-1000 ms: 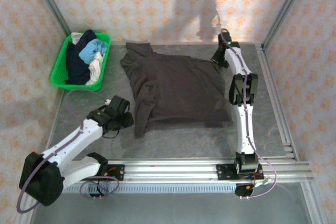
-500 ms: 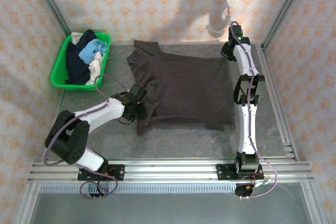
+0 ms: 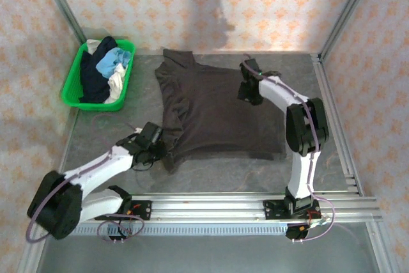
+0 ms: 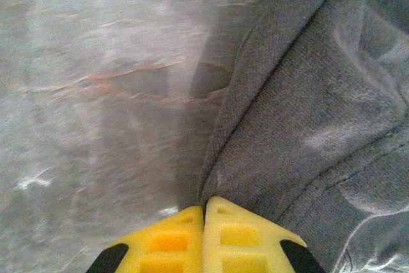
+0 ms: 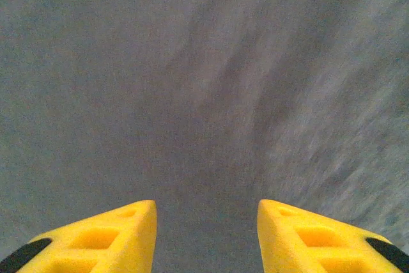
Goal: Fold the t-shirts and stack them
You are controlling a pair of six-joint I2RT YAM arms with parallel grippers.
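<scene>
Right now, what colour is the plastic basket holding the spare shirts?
The plastic basket is bright green, clearest in the top external view.

Top view: even, fairly bright light from overhead, sharp edge to edge. A soft grey shadow falls on the back wall [image 3: 287, 4] beyond the dark brown-grey t-shirt [image 3: 217, 113].

Left wrist view: table [image 4: 83, 94] smeared with blur. Dark shadow band along the t-shirt's left edge. Left gripper [image 4: 204, 204] crisp.

Right wrist view: dim, t-shirt cloth streaked and out of focus. Right gripper [image 5: 206, 202] fairly sharp.
</scene>
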